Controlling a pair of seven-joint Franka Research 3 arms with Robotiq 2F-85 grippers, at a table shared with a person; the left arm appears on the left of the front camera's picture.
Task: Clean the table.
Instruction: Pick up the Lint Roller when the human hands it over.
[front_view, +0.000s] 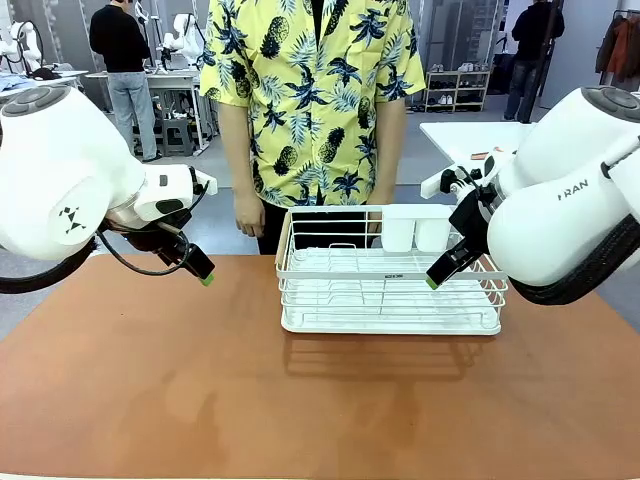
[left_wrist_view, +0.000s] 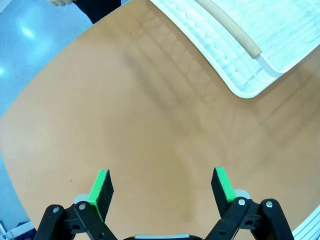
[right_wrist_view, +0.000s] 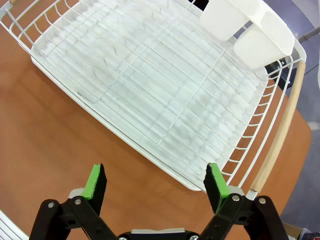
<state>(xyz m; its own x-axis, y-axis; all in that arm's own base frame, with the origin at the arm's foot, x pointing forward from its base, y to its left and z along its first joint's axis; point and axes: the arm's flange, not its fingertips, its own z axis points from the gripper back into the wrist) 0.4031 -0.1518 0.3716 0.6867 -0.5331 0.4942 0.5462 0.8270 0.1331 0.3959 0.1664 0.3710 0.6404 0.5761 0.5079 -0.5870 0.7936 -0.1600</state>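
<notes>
Reddish-brown table (front_view: 150, 400): one.
White wire dish rack (front_view: 390, 318): one.
White holders at the rack's far side: two, the left holder (front_view: 398, 232) and the right holder (front_view: 433, 232).
Robot arms: two, the left arm (front_view: 60, 170) and the right arm (front_view: 570, 210).
Grippers: two, the left gripper (left_wrist_view: 162, 185) and the right gripper (right_wrist_view: 156, 182).
Green pads (left_wrist_view: 100, 187): four, two on each gripper.
Person in the yellow printed shirt (front_view: 310, 100): one.
People farther off: two, a back-left person (front_view: 120, 50) and a back-right person (front_view: 530, 40).

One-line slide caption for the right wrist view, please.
Right gripper, jaws open, hovers over the edge of a white wire dish rack holding two white plastic cups, on the matte reddish-brown table.
</notes>
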